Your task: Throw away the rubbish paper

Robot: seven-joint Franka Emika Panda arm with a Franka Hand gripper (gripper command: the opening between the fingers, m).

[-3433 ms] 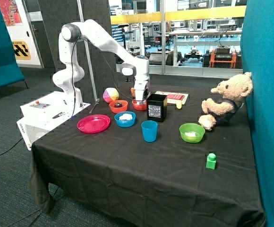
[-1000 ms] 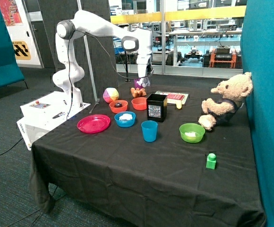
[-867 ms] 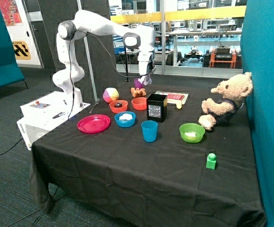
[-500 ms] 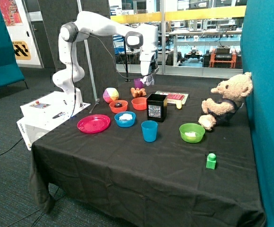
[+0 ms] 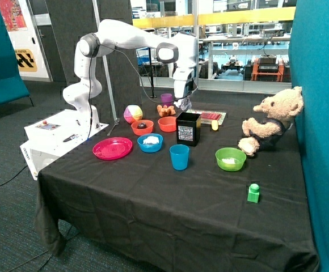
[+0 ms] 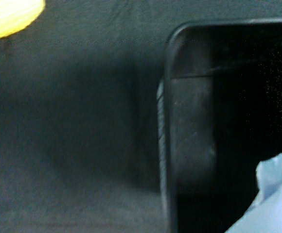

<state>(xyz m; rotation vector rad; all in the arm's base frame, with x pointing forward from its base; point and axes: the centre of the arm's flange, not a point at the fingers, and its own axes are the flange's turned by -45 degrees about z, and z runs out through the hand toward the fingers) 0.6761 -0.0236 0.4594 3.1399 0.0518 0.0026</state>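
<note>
My gripper (image 5: 182,102) is shut on a small crumpled white wad of rubbish paper (image 5: 183,104), held just above the back edge of the black square bin (image 5: 188,128). In the wrist view the paper wad (image 6: 272,194) hangs over the bin's dark opening (image 6: 248,97), with the bin's rim beside it. Another white paper wad (image 5: 151,139) lies in the blue bowl (image 5: 150,147), and another paper wad (image 5: 230,161) lies in the green bowl (image 5: 231,165).
Two orange bowls (image 5: 142,127), a red plate (image 5: 112,148) and a blue cup (image 5: 179,157) stand around the bin. A teddy bear (image 5: 272,120) sits at the far side. A green block (image 5: 253,193), a coloured ball (image 5: 133,113) and a purple cup (image 5: 166,98) are also there.
The gripper rose from the orange bowl by the bin with a paper wad, then moved sideways to above the black bin.
</note>
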